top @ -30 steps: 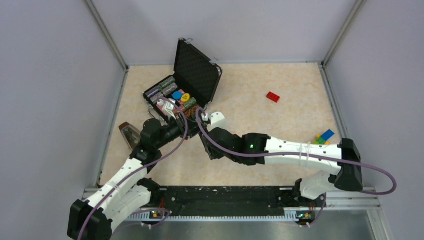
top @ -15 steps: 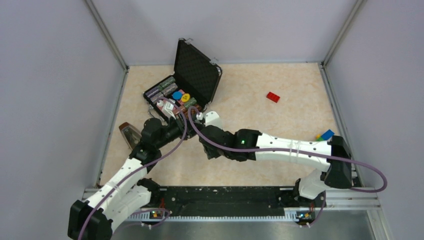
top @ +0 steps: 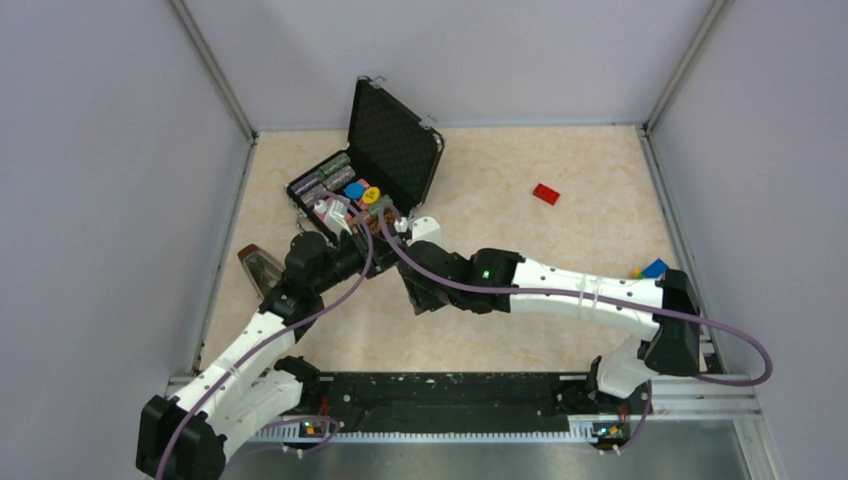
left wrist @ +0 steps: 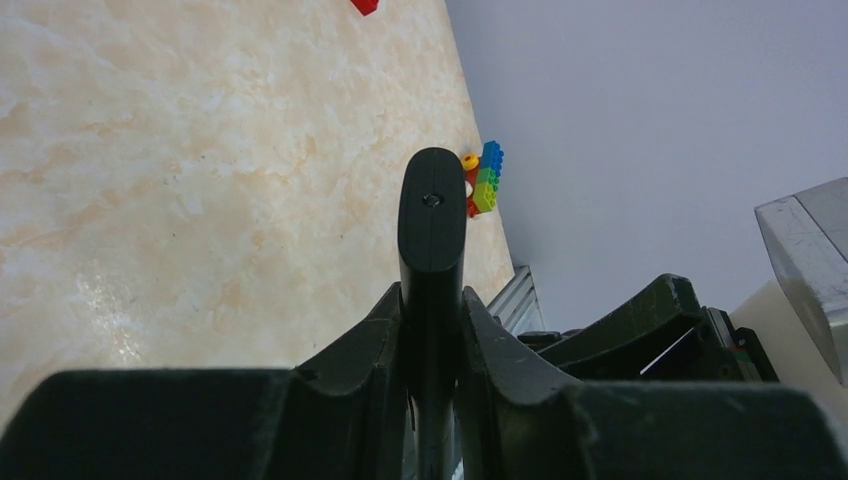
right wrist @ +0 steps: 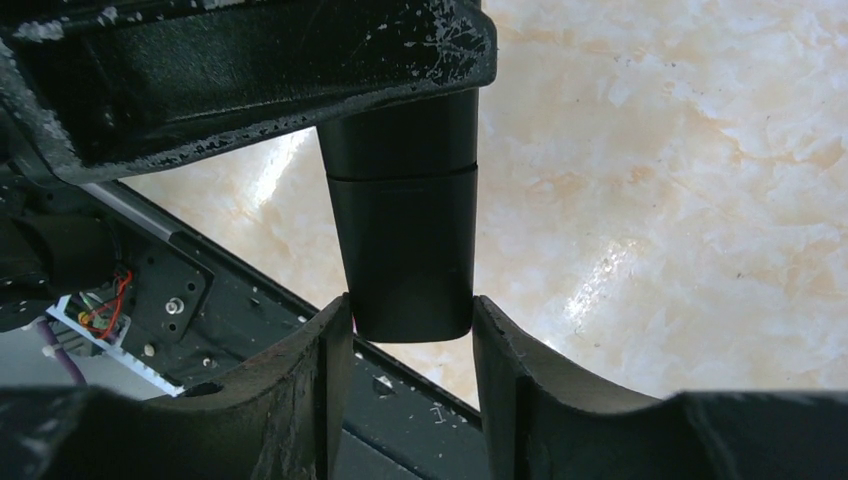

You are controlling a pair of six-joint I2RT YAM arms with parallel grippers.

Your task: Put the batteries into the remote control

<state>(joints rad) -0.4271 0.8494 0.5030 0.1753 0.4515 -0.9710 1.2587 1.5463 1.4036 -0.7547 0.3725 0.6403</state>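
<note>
The left gripper (top: pixel 358 238) and right gripper (top: pixel 398 232) of two white-and-black arms meet just in front of an open black case (top: pixel 395 145) packed with chip stacks (top: pixel 330 172), on a marbled beige table (top: pixel 520 340). A red brick (top: pixel 545 193) lies well apart; coloured bricks (top: pixel 650 269) sit beside the right arm's elbow.

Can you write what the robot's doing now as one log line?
left end effector: shut on remote control | right end effector: fingers either side of remote's free end, grip unclear
</note>
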